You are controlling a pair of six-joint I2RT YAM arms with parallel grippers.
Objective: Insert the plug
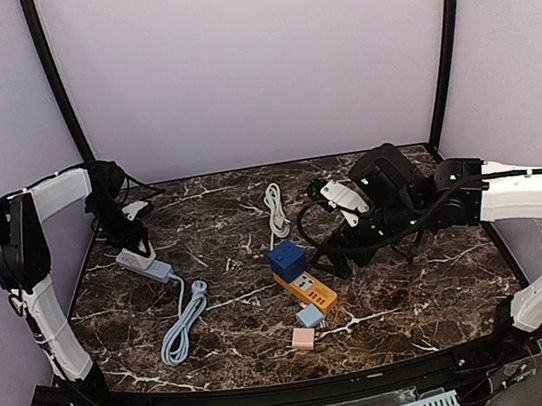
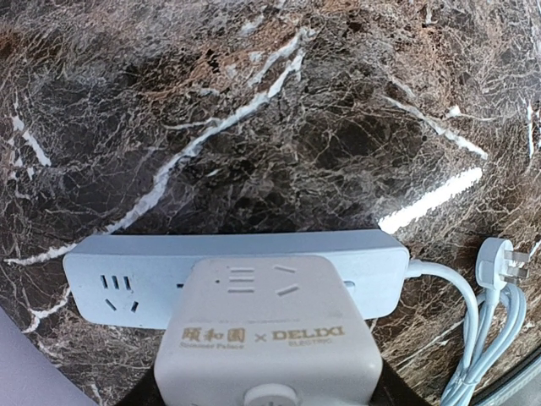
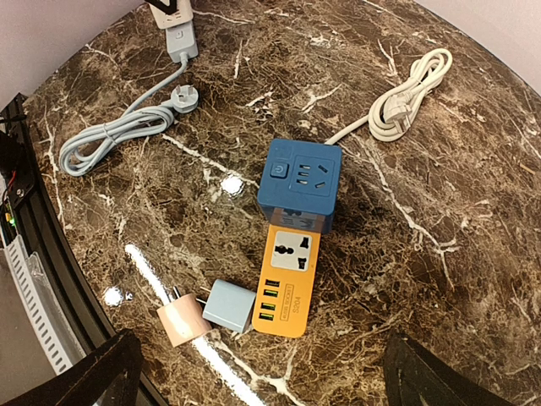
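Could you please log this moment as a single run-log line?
left hand: holds white adapter at pale blue power strip, seating unclear | right hand: open, empty

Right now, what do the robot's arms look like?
Both the left arm and the right arm have smooth white tube parts joined by chunky black joints. Thin black cables run along them. The right arm's wrist shows tiny green lights, and its fingers are black.

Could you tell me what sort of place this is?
Probably a robotics test cell: a marble-look table inside plain walls, a left arm and right arm bolted at its near edge, plus a pale strip, an adapter and an orange strip.
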